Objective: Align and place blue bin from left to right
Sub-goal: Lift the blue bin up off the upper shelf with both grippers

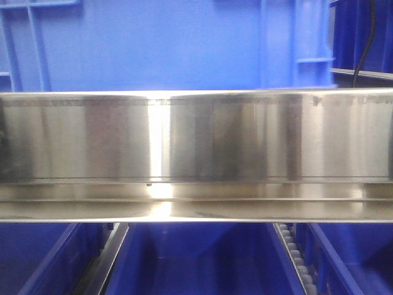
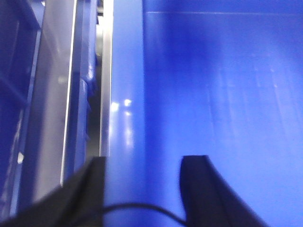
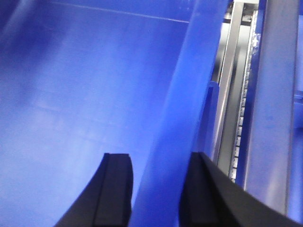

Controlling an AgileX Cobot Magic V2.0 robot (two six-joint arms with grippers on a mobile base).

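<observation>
The blue bin [image 1: 196, 261] sits on the upper shelf level, above the steel beam, and no gripper shows in the front view. In the left wrist view my left gripper [image 2: 143, 163] stands open astride the blue bin's left rim [image 2: 127, 94], one finger outside it and the other finger [image 2: 199, 184] inside the bin, with a gap to the wall. Over on the right wrist view, my right gripper [image 3: 158, 161] straddles the bin's right wall [image 3: 182, 94]. That wall fills the space between both fingers [image 3: 116, 184].
A wide steel shelf beam [image 1: 196, 153] crosses the front view, with the blue bin [image 1: 153, 43] above it. Roller rails [image 1: 295, 258] and more blue bins [image 1: 37, 258] flank the middle bin. Steel rails run close outside each gripped wall [image 2: 105, 71] [image 3: 232, 94].
</observation>
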